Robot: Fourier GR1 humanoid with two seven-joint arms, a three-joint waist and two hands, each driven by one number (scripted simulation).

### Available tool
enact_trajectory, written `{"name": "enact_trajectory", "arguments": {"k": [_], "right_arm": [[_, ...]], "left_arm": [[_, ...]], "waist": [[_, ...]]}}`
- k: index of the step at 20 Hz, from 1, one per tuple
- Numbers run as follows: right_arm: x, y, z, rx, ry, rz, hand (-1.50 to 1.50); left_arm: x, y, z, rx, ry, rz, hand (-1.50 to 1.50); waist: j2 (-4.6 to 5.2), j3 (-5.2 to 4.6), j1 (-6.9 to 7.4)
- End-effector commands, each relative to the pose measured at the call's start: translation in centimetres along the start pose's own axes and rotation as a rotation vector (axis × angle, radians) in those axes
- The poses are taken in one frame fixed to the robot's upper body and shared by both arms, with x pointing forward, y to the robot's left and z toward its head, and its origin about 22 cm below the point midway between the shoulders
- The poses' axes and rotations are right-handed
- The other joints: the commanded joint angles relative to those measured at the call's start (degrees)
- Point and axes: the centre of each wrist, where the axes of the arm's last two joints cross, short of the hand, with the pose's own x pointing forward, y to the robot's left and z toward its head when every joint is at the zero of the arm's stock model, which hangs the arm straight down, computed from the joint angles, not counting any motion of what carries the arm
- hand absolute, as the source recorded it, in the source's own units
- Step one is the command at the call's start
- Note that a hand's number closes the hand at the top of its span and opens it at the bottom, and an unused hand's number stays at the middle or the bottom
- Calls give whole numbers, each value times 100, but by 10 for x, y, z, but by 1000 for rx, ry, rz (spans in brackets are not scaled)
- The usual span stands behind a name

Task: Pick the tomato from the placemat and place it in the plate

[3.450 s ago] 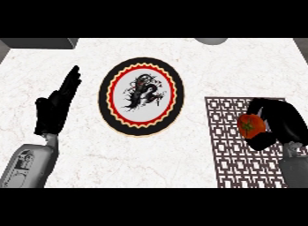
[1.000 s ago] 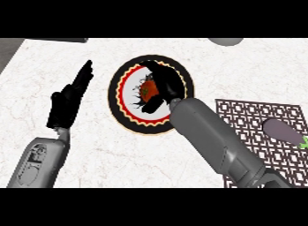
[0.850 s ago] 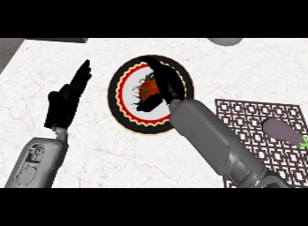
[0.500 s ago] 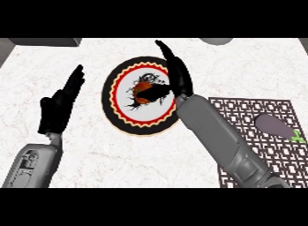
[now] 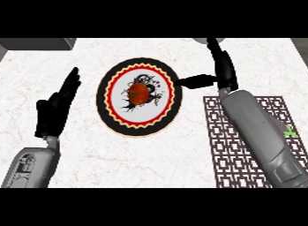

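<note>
The red tomato [image 5: 138,93] lies in the middle of the round plate [image 5: 114,112], which has a black rim, a red and yellow ring and a white centre with a dark figure. My right hand [image 5: 223,70] is open, fingers straight and pointing away, just right of the plate and apart from the tomato. My right forearm crosses the dark patterned placemat [image 5: 231,150] at the right. My left hand [image 5: 57,106] rests open, fingers up, left of the plate.
A small green bit [image 5: 288,131] lies on the placemat's right side. A grey object [image 5: 202,40] sits at the counter's far edge, and a dark block [image 5: 35,43] at the far left corner.
My right hand carried the tomato from the placemat to the plate, opened, let it go there and drew back to the right. The left hand barely moved.
</note>
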Motion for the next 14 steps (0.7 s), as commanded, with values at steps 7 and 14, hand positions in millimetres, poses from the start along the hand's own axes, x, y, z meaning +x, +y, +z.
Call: {"name": "enact_trajectory", "arguments": {"k": [7,14], "right_arm": [[-57,-83,21,37,14,18,-150],[-57,-116,4,20,15,-5,-150]], "left_arm": [[3,16,3,-10,5,3,0],[10,9,-12,2,1,15,0]], "waist": [[3,-1,2],[12,0,19]]}}
